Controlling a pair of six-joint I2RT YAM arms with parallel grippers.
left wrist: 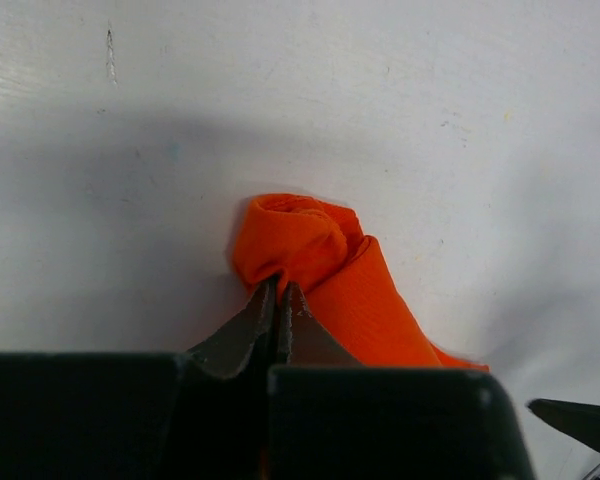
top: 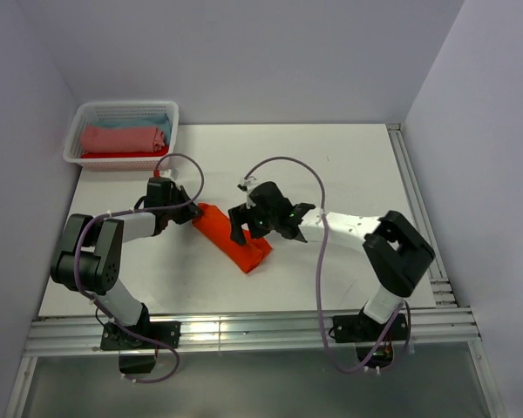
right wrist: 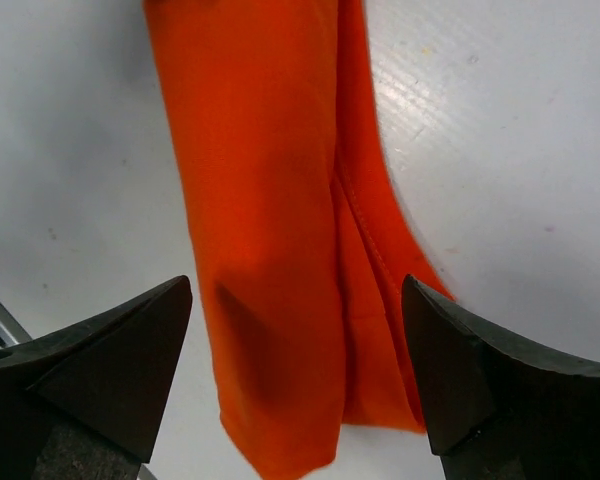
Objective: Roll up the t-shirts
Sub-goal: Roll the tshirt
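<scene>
Orange cloth t-shirt (left wrist: 365,300), smooth narrow strip, rolled end

Item one: we list an orange t-shirt (top: 235,237) (left wrist: 325,270) (right wrist: 270,200), plain, folded into a long narrow strip. It lies diagonally on the white table (top: 349,165), its far-left end rolled into a small coil.

Items two to four: we count a salmon-pink t-shirt (top: 122,138), a pale blue t-shirt (top: 152,121) behind it and a red t-shirt (top: 113,155) beneath. All three are bundled in the basket (top: 74,144) at the far-left corner.
</scene>
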